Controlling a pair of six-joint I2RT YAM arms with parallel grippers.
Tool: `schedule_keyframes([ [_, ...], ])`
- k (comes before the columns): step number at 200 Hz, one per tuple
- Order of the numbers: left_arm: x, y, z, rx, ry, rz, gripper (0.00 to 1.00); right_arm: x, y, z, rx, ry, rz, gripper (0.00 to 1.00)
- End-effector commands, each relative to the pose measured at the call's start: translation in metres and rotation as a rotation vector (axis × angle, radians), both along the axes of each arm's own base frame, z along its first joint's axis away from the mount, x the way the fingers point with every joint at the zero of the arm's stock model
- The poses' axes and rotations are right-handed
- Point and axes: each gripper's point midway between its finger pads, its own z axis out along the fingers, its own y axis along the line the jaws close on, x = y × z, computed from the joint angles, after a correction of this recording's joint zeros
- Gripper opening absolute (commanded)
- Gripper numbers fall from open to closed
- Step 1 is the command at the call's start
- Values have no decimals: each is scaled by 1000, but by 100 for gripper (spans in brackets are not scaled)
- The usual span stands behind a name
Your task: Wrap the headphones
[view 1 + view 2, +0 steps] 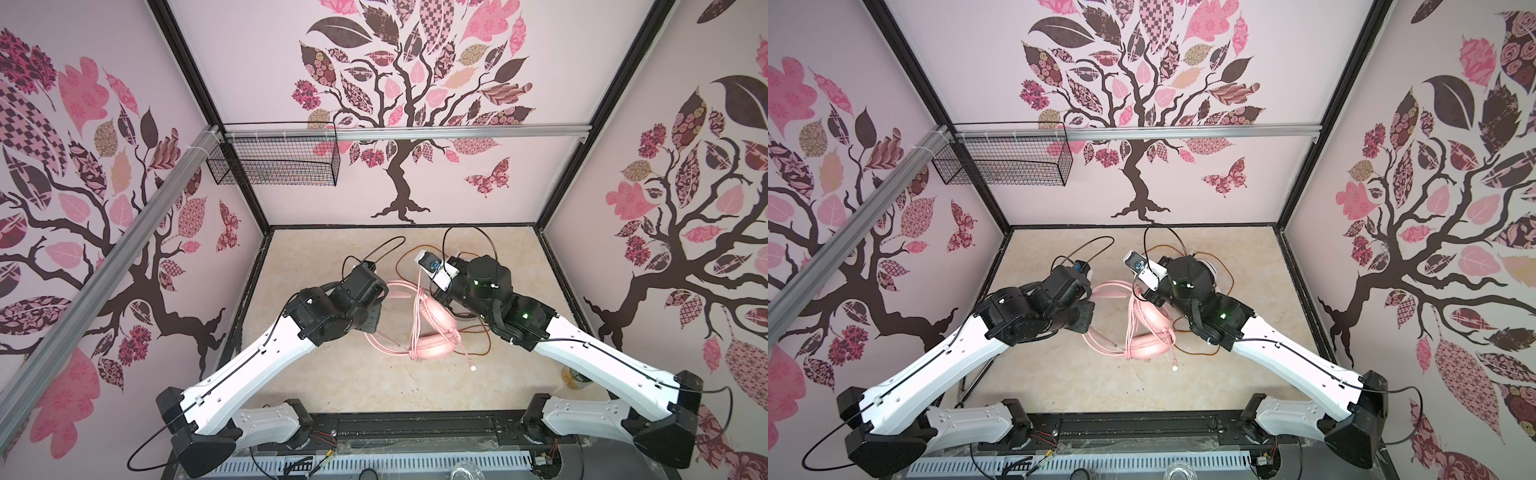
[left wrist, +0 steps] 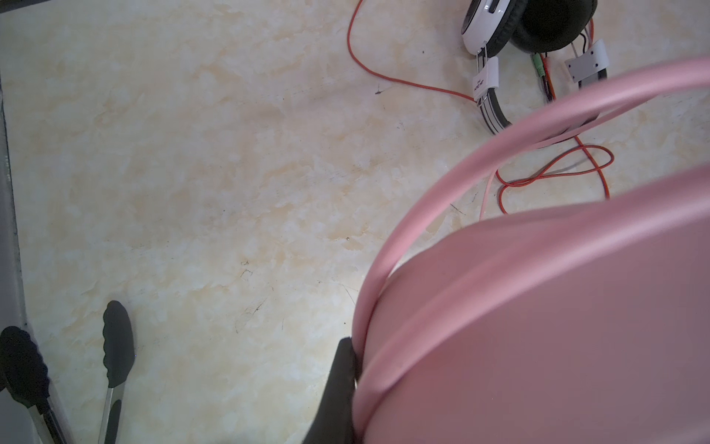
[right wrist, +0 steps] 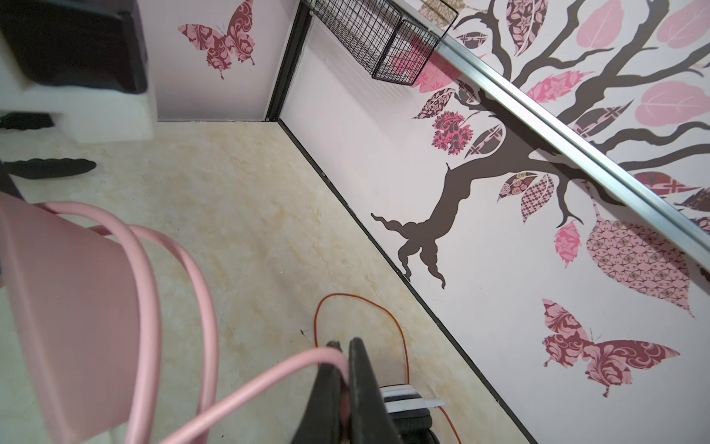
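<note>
The pink headphones (image 1: pixel 432 347) are held up over mid-table in both top views, and their headband arcs to the left. My left gripper (image 2: pixel 355 369) is shut on the pink headphones at the headband (image 2: pixel 557 326). Only one black finger (image 2: pixel 338 388) shows, pressed against the headband. My right gripper (image 3: pixel 344 346) is shut on the pink cable (image 3: pixel 246 388), which runs back around the headband (image 3: pixel 69 307). The white headphones with black ear pads (image 2: pixel 488 30) lie just beyond. The right arm mostly hides them from above. Their orange-red cable (image 1: pixel 478 353) trails across the table.
Black-tipped tongs (image 2: pixel 115 346) lie near the table's left edge. A black wire basket (image 1: pixel 274 164) hangs from the rail on the back wall. A small can (image 1: pixel 575 376) stands at the right edge under the right arm. Patterned walls close in three sides.
</note>
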Motion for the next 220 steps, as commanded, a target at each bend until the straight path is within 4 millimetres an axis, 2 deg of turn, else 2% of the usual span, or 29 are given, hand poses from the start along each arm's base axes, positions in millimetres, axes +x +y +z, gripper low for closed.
schedule_keyframes([
  [1,-10,-10,16,-78,-9,-63,0,13,-10,4,101,20,-36,12],
  [29,-12,-16,33,-128,-21,-88,0,15,-13,-17,191,114,28,25],
  [48,-12,-19,47,-159,-33,-99,0,9,-7,-32,245,152,105,35],
  [65,-10,-18,56,-183,-31,-81,0,7,0,-51,270,201,134,37],
  [112,9,16,78,-238,-27,69,0,-3,20,-93,384,350,225,41],
  [152,24,41,97,-249,-41,180,0,-14,31,-134,423,491,279,53],
  [186,34,53,104,-260,-47,235,0,-19,34,-164,437,571,287,68],
  [220,38,55,109,-254,-55,248,0,-31,35,-201,417,669,298,70],
])
